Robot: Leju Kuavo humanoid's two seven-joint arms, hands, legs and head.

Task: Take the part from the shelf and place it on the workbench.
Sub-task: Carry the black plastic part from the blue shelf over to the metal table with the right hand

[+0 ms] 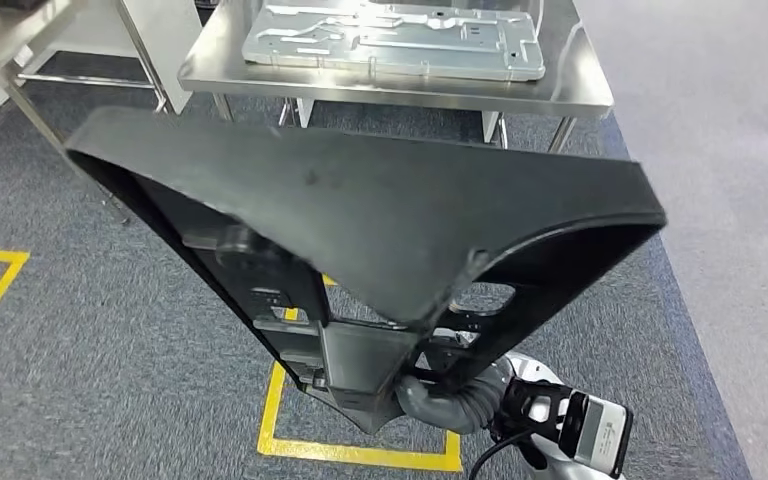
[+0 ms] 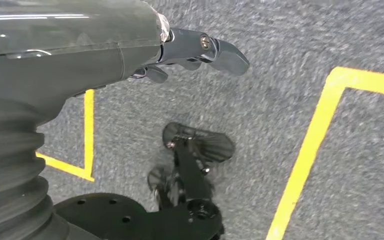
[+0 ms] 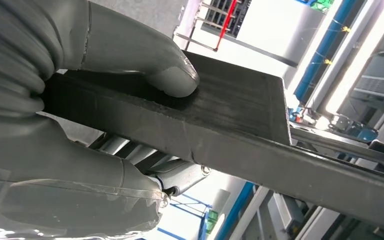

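Right hand [image 3: 80, 120] clamps the black part [image 1: 380, 220] at its narrow lower end, carried short of the desk [image 1: 560, 95]. Left hand [image 2: 130, 50] hangs empty, fingers loosely apart. Part looks stiff, top-heavy; grip the rim.

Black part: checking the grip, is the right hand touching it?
Touching. The right wrist view shows the right hand with its thumb pressed flat on the black part.

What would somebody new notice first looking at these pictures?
A big black triangular plastic part fills the middle of the head view, held from below by the right robot hand, whose grey thumb presses on its flat face. Beyond it stands a shiny steel workbench carrying a flat silver metal panel. Yellow tape lines mark the grey carpet.
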